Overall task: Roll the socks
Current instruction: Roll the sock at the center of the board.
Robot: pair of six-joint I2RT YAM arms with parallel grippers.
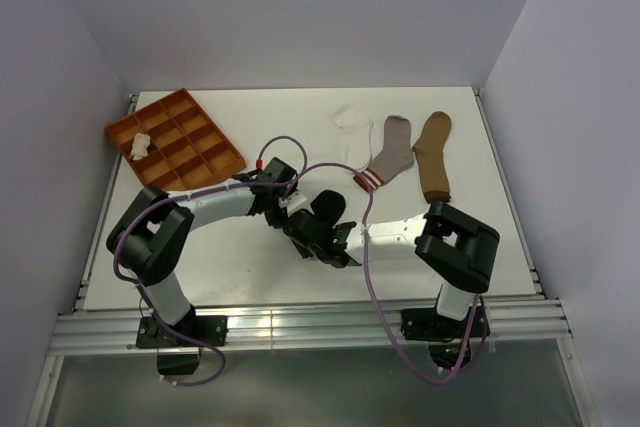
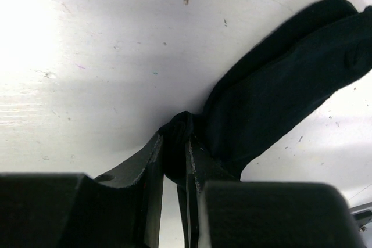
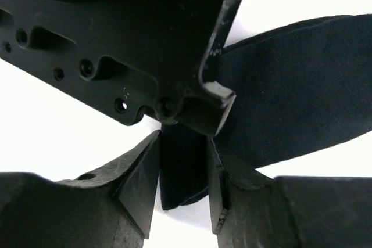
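1. Left wrist view: the left gripper [image 2: 174,146] squeezes tight on a bunched end of the black sock [image 2: 279,79]. The rest lies flat beyond the jaws.
2. The right gripper [image 3: 183,166] is closing on another edge between its jaws.
3. The sock looks soft, light and floppy, so grab the bunched edge.

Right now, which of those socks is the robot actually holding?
The black sock: the left end effector pinches it and the right end effector is still closing on it. The white sock, grey sock and tan sock lie untouched farther back.
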